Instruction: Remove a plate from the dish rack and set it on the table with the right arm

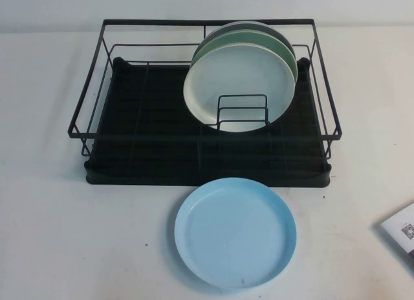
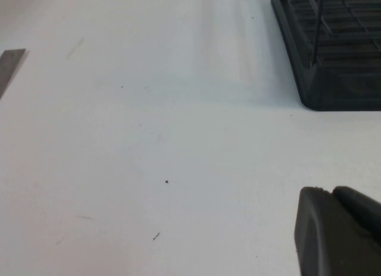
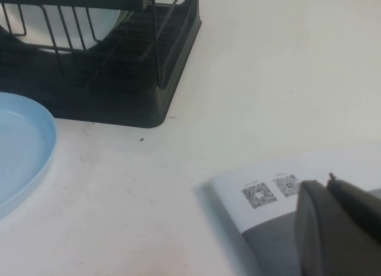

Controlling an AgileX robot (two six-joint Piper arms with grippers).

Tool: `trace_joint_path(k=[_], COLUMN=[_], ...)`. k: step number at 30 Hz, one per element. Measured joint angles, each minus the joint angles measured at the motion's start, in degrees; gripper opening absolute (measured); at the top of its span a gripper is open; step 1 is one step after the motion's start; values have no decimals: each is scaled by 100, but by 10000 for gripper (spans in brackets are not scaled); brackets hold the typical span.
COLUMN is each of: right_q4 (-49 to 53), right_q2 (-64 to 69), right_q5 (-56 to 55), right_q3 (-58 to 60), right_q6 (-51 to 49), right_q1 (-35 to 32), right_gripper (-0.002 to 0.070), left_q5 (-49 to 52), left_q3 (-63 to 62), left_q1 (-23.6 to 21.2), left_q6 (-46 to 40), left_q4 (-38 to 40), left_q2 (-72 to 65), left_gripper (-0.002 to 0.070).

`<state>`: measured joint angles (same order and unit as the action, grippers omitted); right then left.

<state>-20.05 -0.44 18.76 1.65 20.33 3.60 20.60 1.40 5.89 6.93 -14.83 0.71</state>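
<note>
The light sky-blue plate (image 1: 235, 232) lies flat on the white table (image 1: 77, 235), just in front of the black wire dish rack (image 1: 129, 164). Its edge also shows in the right wrist view (image 3: 21, 151), beside the rack's corner (image 3: 131, 91). Neither arm shows in the high view. My right gripper (image 3: 327, 184) is shut and empty, low over a printed card to the right of the plate, apart from it. My left gripper (image 2: 330, 193) is shut and empty over bare table, near the rack's left front corner (image 2: 339, 80).
A cream-white plate (image 1: 236, 83) stands upright in the rack's right half against the small wire dividers, with green plates (image 1: 259, 36) behind it. A card with QR codes (image 1: 404, 232) lies at the table's right edge, also in the right wrist view (image 3: 268, 190).
</note>
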Motion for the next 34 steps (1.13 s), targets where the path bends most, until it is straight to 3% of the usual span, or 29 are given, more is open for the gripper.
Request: trace_joint_path(k=[14, 34], right_q4=[597, 606], right_q2=[-23, -33], right_q5=[176, 180], right_q3=[0, 0], right_q6=[-852, -874], right_q1=[-3, -3], right_gripper=[-18, -18], left_q5=[0, 0], left_q3=[0, 0], left_q1=[0, 0], left_q6=[0, 0], left_q4=[0, 0], left_q2=[0, 0], left_gripper=[-6, -6])
